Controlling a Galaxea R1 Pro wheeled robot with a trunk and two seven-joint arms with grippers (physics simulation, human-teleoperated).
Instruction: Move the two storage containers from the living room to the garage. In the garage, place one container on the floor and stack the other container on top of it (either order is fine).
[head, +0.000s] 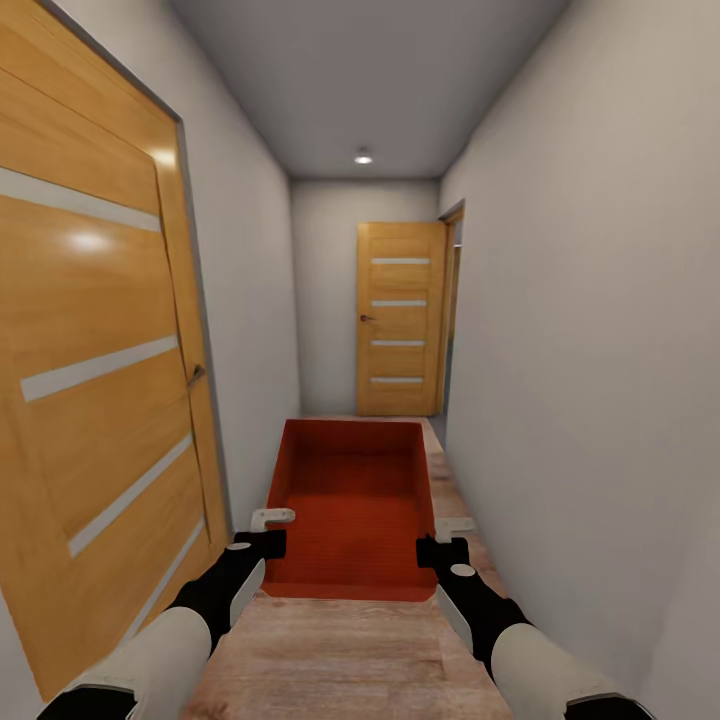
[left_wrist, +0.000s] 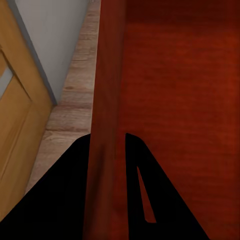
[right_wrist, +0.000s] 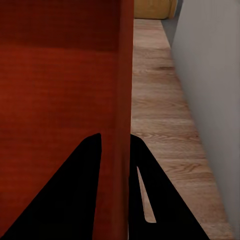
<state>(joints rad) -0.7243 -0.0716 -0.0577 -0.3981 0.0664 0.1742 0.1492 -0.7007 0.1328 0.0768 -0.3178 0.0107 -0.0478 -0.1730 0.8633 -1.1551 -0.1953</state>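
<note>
One orange-red storage container (head: 350, 500), open-topped and with nothing inside, hangs above the wood plank floor straight ahead of me, held between both arms. My left gripper (head: 268, 530) is shut on its left side wall; in the left wrist view the black fingers (left_wrist: 75, 165) straddle that thin wall of the container (left_wrist: 180, 100). On the opposite wall my right gripper (head: 448, 540) is shut, its fingers (right_wrist: 90, 165) clamping the container's edge (right_wrist: 55, 90). The living room and the garage are out of view.
I am in a narrow corridor with pale walls. A big wooden door (head: 90, 350) stands close on the left, and the right wall (head: 600, 350) is near. Another wooden door (head: 400, 320) stands at the far end beside an opening (head: 452, 310).
</note>
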